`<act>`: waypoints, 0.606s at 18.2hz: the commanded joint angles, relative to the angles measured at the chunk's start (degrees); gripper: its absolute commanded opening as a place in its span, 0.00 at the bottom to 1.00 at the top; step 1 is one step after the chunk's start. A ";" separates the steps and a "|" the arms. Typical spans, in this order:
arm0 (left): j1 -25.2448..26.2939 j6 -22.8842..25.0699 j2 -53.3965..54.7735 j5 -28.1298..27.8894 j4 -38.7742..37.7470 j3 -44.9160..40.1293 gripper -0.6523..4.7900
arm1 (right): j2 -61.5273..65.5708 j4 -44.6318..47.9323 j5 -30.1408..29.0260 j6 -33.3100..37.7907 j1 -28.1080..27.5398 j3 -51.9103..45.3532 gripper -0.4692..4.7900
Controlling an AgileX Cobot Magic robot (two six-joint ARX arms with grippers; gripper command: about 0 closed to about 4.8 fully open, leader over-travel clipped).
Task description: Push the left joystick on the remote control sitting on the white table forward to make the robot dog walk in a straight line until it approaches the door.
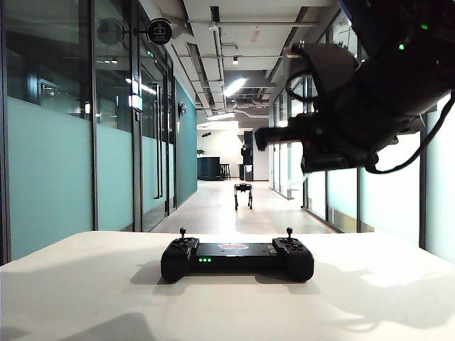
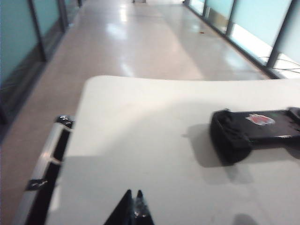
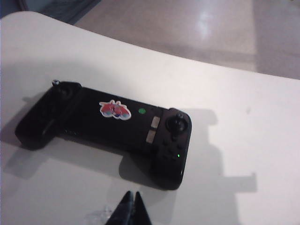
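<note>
The black remote control lies in the middle of the white table, green LEDs lit. Its left joystick stands upright and untouched, as does the same joystick in the right wrist view. The robot dog stands far down the corridor. My right gripper hangs shut and empty high above the controller's right side. In its own view the right gripper is over bare table beside the remote control. My left gripper is shut, empty, well off to the side of the remote control.
Glass walls line both sides of the corridor, which ends in a bright area. The right joystick stands at the controller's other end. The table's rounded edge drops off beside a metal rail.
</note>
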 commanded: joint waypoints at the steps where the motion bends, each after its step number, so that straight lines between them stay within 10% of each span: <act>1: 0.09 0.04 0.24 0.52 -1.27 -0.57 0.11 | -1.22 -0.04 0.04 -1.53 0.24 0.09 0.09; 11: 0.07 0.07 0.17 1.44 -1.25 -0.55 0.11 | -9.29 -4.68 0.02 -1.42 0.44 -3.67 0.09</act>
